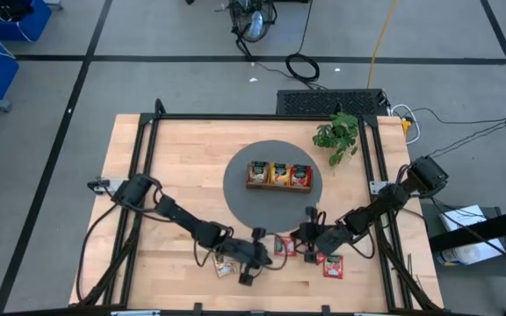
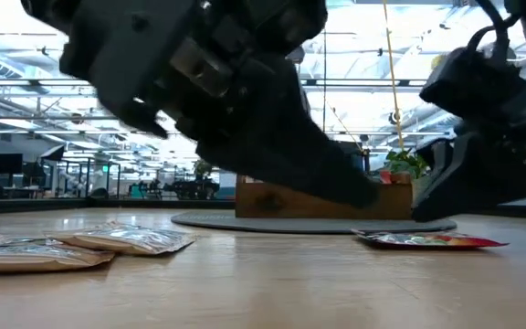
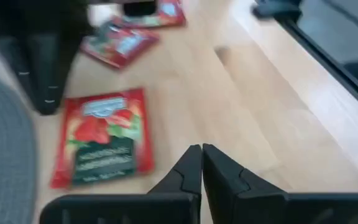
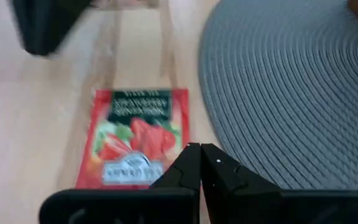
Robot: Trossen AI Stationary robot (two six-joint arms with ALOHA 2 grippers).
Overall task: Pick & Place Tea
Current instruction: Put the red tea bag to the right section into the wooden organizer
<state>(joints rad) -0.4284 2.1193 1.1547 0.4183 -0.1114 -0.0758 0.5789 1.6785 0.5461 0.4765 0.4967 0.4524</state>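
So, progress check: the tray (image 1: 279, 175) on the grey mat (image 1: 235, 189) already has sachets standing in all three slots, tan-green, orange and red as far as I can make out from above. What's left is the loose tea on the bare table (image 1: 165, 149): a few red sachets (image 1: 333, 266) scattered around my right pincer (image 1: 307, 247), one red sachet (image 1: 283, 245) lying between my two pincers, and a pale pair (image 1: 225, 268) just behind my left pincer (image 1: 246, 279). I'd call it well along but not finished, with five or so bags to go.

Pose-wise, both my arms are stretched low toward the front edge of the table, elbows out, wrists nearly meeting in the middle. My left pincer is pressed together with nothing in it; the red sachet lies flat just ahead of its tips and off to one side, not touched. My right pincer is pressed together too, also empty, hovering right at the near edge of that same red sachet, with the mat's rim beside it. From table height, the pale sachets and a red one all lie flat.
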